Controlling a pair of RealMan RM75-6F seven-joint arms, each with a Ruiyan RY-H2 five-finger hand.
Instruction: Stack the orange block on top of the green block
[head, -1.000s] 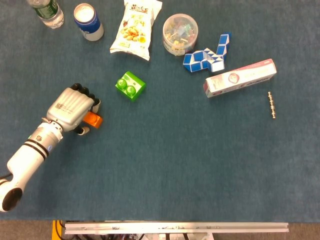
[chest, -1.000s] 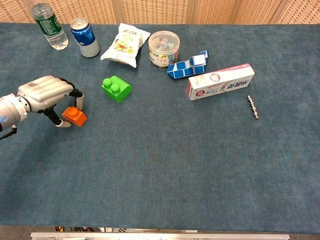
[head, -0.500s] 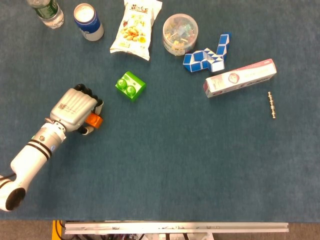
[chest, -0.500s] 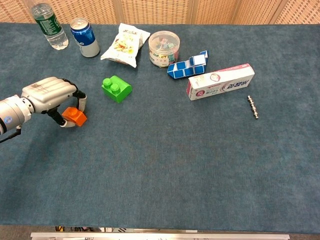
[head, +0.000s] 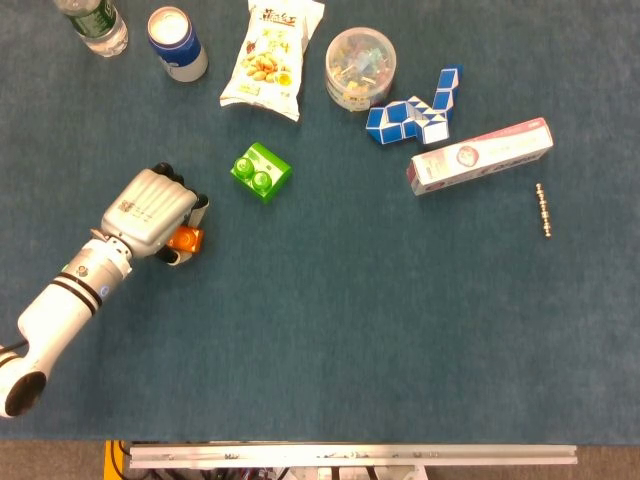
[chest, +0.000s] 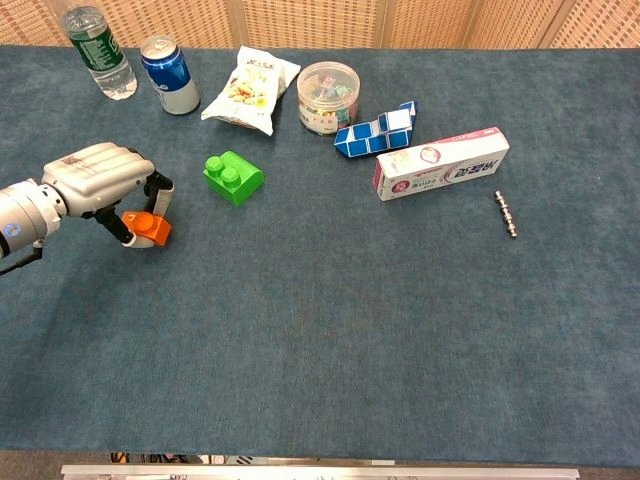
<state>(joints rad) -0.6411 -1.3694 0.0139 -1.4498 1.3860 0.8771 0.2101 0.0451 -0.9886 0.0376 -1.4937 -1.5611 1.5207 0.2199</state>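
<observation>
Closing in on the orange block (chest: 150, 227) with my left hand (chest: 103, 180), fingers curled down over it and the thumb tucked in on the near side, so the block sits pinched between them on the blue cloth (chest: 330, 330). From the head view only a sliver of orange peeks out past the knuckles; the chest view gives me more of its side. I can't tell yet whether it is clear of the cloth or resting on it. My right hand is in neither view.

The green block (chest: 233, 177) lies near, up and to the right of the hand, well apart from the snack bag (chest: 243, 90) and the can (chest: 169, 74) behind it, with its two studs facing up.

My call for doing this step well: firm up the pinch before lifting (a block held only by its edges will likely twist), then raise it straight so it doesn't drag on the cloth. Carrying it across, I want the orange block level and turned to match the green one's slanted lie on the table, otherwise the studs probably won't seat. I'd come in from above, not sideways, since a sideways nudge could shove the green block away. Fingers stay clear of the green block's top as I lower.
</observation>
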